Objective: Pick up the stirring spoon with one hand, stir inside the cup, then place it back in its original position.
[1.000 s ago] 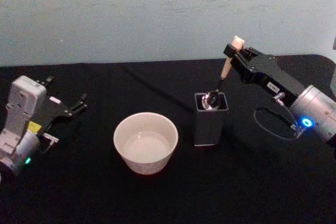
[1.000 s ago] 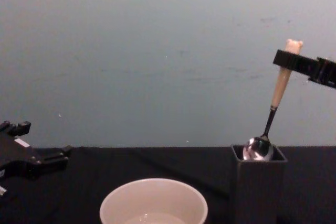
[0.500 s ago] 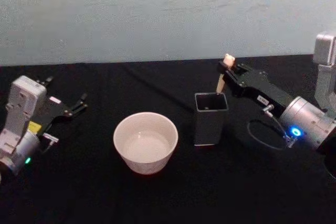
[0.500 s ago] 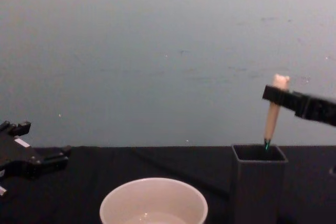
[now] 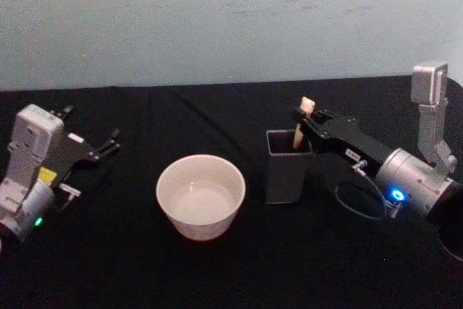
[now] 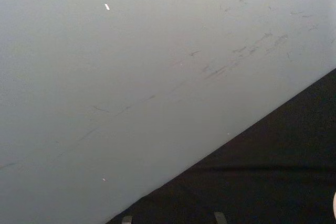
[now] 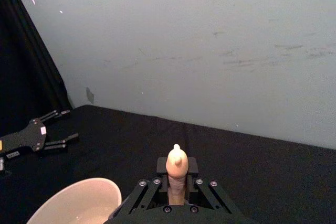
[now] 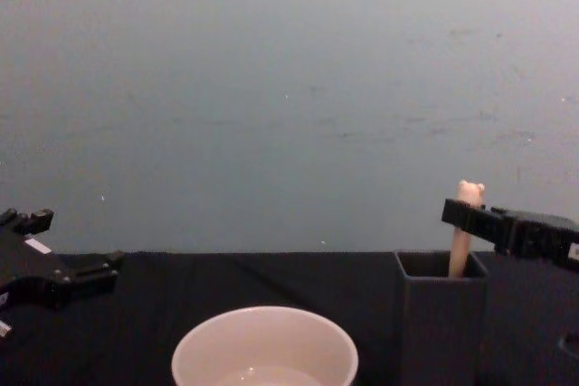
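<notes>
Currently clenching fingers of hand (image 5: 301, 116) on stirring spoon (image 5: 306, 105) in holder (image 5: 286, 179); could topple holder if retracted before letting go. Ignoring left gripper (image 5: 110, 142), splayed, at surface (image 5: 325, 251) left edge.

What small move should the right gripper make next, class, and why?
Probably open and release. The right gripper is shut on the stirring spoon below its bear head, and over the last second the spoon's bowl and shaft have sunk into the dark grey holder, so it looks returned. The left gripper sits parked left of the cup.
</notes>
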